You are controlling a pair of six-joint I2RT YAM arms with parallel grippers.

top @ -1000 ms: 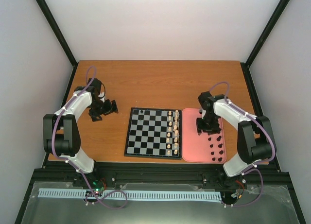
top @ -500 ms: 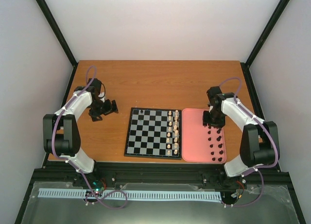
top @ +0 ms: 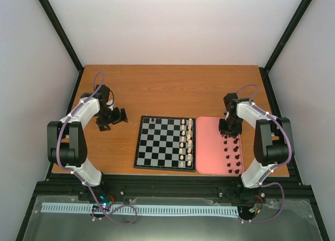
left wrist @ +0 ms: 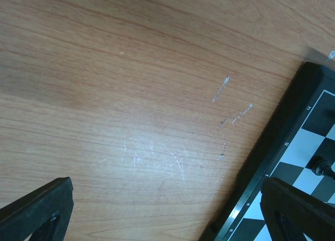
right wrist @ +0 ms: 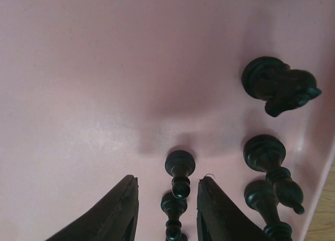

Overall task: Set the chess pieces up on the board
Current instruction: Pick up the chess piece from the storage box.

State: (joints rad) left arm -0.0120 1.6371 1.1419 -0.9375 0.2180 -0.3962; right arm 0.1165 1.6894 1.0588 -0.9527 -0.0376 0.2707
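most black chess pieces [top: 234, 155] lie on the pink tray [top: 209, 147], right of the board [top: 157, 147]. the right gripper [right wrist: 168, 183] straddles one pawn [right wrist: 179, 170] there, jaws ajar, not touching. one black piece [top: 152, 118] stands at the board's far-left corner; the left gripper [top: 116, 117] gapes, empty.

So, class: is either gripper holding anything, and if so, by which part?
Nothing. The left gripper is open above the table; the right gripper straddles a black piece on the pink tray, not gripping it.

Left tool [top: 112, 118] spread wide, held low; right tool [right wrist: 167, 183] partly spread, pointing down
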